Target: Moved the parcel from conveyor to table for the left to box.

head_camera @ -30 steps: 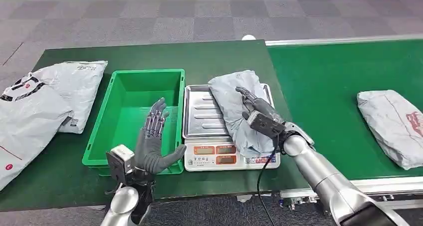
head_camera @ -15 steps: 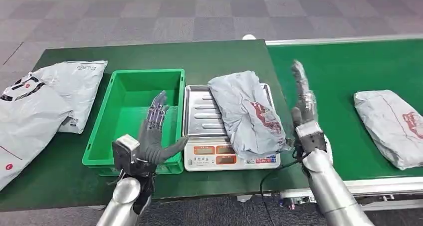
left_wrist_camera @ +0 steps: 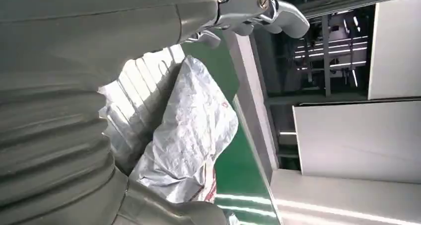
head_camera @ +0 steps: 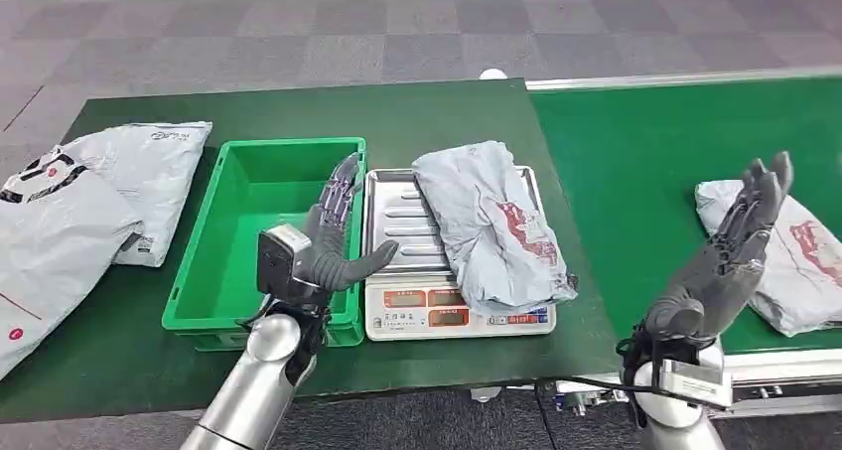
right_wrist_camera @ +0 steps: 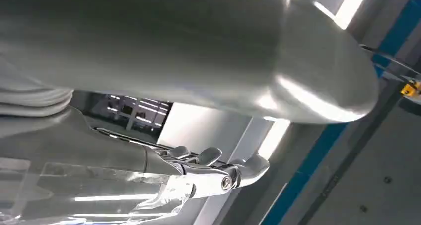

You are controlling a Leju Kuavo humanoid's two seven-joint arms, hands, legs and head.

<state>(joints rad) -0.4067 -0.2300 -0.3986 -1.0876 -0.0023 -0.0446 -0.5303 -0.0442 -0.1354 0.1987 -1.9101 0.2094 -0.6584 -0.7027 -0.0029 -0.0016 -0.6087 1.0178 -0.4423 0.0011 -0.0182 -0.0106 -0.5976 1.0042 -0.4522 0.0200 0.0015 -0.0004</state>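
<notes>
A floor of grey carpet tiles [head_camera: 298, 43] is stretching behind a green-covered worktop [head_camera: 437, 112], and a green conveyor belt [head_camera: 655, 152] is adjoining the worktop on the robot's right. A crumpled grey plastic parcel with red print [head_camera: 491, 222] is lying on the ribbed steel tray of a white weighing scale [head_camera: 397, 222], draping over the tray's right and front edges (the scale's orange displays are facing the robot). In the left wrist view the same parcel [left_wrist_camera: 186, 135] is resting across the tray's ridges. Just left of the scale, an open green plastic crate [head_camera: 248, 231] is sitting on the worktop, and further left a pile of flat grey mailer bags with black and red print [head_camera: 89, 202] is lying near the worktop's edge. The left robot hand [head_camera: 328, 236] is hovering over the crate's right wall beside the scale, fingers stretched forward and thumb splayed toward the scale, grasping nothing. The right robot hand [head_camera: 725, 251] is raised over the conveyor belt, released and empty, fingers spread and pointing up. Just beyond it, a second grey plastic parcel with red markings [head_camera: 794, 261] is lying on the belt, partly hidden by the fingers.
</notes>
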